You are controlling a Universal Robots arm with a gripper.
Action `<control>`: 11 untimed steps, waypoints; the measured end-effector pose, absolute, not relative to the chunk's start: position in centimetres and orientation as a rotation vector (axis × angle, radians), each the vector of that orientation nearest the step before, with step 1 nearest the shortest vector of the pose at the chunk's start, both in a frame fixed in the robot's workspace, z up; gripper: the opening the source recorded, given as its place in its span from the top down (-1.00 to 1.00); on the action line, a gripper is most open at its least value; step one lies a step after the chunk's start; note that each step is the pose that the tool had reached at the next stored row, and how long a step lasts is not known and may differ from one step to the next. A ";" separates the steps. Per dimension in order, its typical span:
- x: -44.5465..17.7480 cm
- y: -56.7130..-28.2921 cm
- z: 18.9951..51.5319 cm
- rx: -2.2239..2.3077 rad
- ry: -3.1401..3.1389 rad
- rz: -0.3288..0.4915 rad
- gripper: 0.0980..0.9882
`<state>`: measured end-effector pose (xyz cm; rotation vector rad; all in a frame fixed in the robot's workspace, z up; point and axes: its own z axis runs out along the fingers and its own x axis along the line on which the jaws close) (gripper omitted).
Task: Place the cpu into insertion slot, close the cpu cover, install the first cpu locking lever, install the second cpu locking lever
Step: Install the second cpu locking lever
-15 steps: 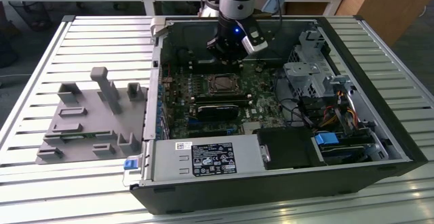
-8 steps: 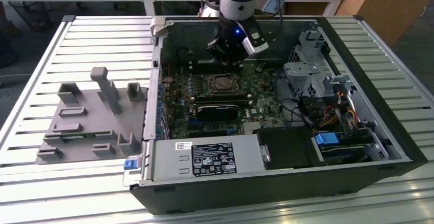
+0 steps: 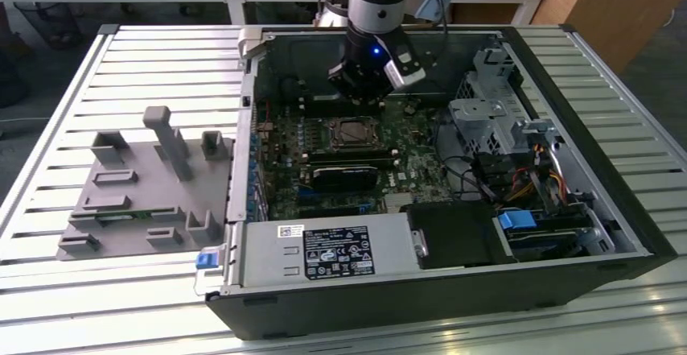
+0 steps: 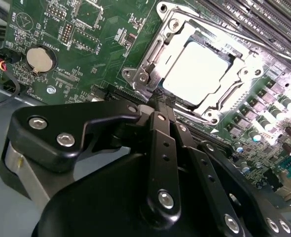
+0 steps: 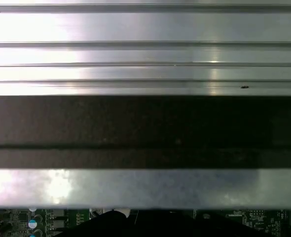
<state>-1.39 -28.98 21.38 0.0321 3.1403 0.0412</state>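
While I look from the exterior view's left to its right, I see the grey tray (image 3: 140, 194), then the green board (image 3: 281, 142). My gripper (image 4: 159, 102) is pinched narrow, holding nothing, just beside the cpu cover (image 4: 150, 61). The cpu (image 4: 197, 71) sits in the insertion slot (image 3: 350, 133).

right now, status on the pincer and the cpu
Pincer shut, empty, beside socket. Pale silvery square cpu seated in slot, silvery metal frame cover down around it. Nothing in the way.
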 end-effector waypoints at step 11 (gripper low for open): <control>-1.4 -29.8 21.4 0.032 3.140 0.041 0.98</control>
